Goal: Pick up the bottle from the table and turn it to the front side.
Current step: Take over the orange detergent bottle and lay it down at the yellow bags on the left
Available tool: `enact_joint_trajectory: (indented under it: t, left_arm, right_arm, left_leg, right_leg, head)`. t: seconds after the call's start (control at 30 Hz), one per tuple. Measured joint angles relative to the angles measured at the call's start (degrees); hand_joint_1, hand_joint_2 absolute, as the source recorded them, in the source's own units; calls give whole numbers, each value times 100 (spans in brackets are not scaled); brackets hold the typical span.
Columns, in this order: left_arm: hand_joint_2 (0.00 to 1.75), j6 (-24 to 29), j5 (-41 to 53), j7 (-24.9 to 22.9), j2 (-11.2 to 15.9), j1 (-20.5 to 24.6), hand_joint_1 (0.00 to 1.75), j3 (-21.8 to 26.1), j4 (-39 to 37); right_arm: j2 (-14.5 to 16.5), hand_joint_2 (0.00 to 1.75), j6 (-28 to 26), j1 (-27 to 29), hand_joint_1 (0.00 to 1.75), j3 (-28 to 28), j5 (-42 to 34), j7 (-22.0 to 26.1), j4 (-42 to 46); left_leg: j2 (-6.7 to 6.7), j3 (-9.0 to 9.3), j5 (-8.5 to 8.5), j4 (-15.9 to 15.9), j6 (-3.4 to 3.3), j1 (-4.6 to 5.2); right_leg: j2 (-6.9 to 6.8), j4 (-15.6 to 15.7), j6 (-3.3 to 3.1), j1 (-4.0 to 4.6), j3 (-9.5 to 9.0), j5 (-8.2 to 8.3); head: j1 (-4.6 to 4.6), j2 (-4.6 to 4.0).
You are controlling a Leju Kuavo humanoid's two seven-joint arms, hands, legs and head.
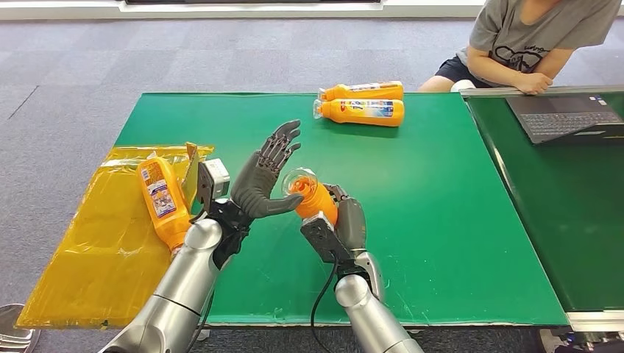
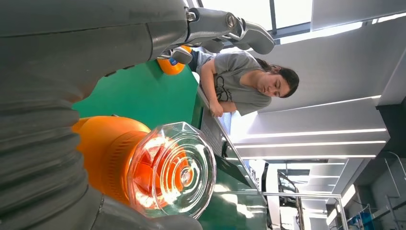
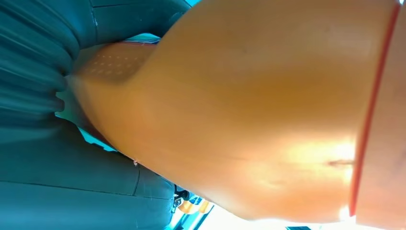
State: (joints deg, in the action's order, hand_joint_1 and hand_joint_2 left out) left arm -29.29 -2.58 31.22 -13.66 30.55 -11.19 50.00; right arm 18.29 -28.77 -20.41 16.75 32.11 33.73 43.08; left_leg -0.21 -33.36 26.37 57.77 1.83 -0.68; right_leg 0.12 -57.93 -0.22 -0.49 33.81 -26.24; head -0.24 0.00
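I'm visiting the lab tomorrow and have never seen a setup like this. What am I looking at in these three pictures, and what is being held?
This is a humanoid robot with two silver arms, each ending in a many-fingered hand. The wide picture is from a camera high on its body, looking down at a green table. The other two come from cameras at its wrists, so they look turned and very close.

The right hand grips an orange bottle with a clear cap, lifted above the table. The left hand is open beside it, its thumb near the cap. The left wrist picture shows that cap end-on; the right wrist picture shows the bottle's orange side.

Two more orange bottles lie at the table's far edge, another bottle lies on a yellow sheet, and a person sits by a laptop.
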Motion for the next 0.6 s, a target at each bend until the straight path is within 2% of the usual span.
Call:
enact_joint_trajectory:
  t: [0.6]
  left_arm:
    - [175, -7, 34, 1, -17, 22, 0, 0, -59]
  right_arm:
    - [0, 175, 2, 7, 175, -17, 21, -9, 0]
  left_leg:
    - [0, 0, 0, 0, 0, 0]
  right_leg:
    - [0, 0, 0, 0, 0, 0]
  head:
    - [0, 0]
